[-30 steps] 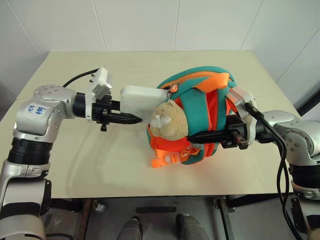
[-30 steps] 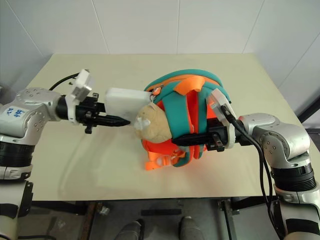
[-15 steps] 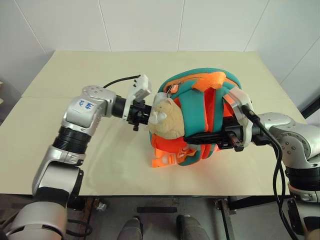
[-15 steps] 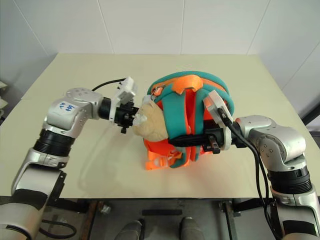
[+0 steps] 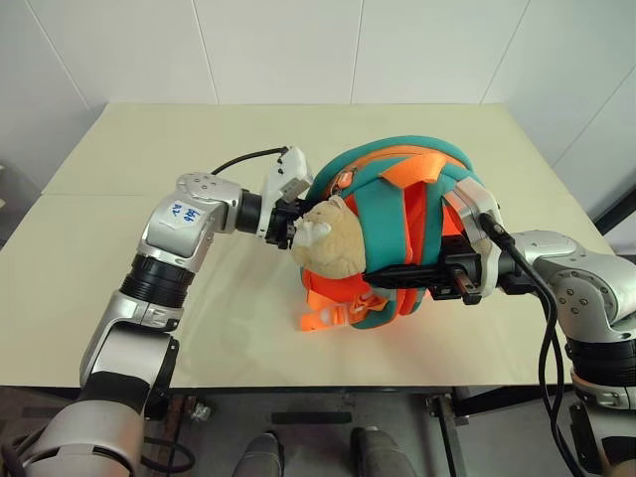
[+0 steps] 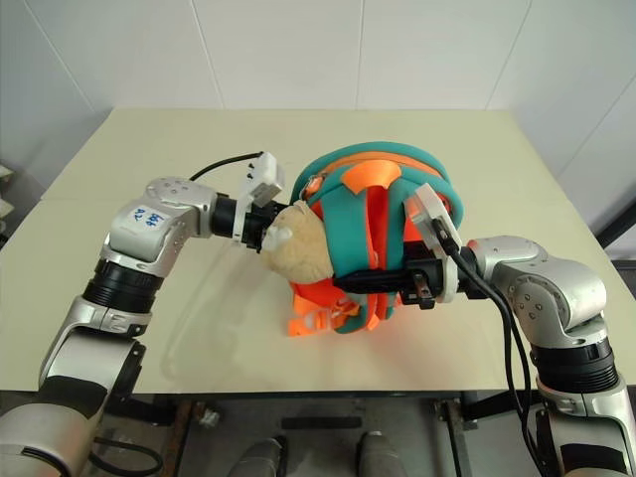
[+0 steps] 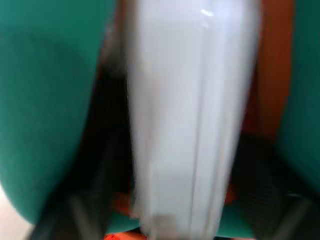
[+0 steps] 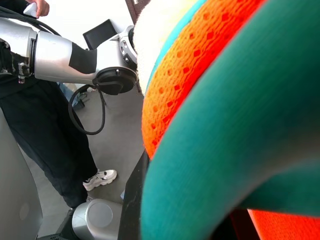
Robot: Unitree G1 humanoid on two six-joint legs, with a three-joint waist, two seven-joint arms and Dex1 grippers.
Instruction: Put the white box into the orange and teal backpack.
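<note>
Left claw point(image 5: 290, 221) is jammed right at the mouth of the orange and teal backpack point(image 5: 397, 234), its jaws a bit over half open. Right claw point(image 5: 393, 274) is clamped shut on a teal strap. The white box point(image 7: 192, 115) sits inside the opening, smooth and glossy. Risk: it slides back out if the bag sags.

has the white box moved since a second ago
Yes. It stuck out of the orange and teal backpack toward the left arm's side; now the left gripper sits at the opening, and the white box lies between the teal walls.
</note>
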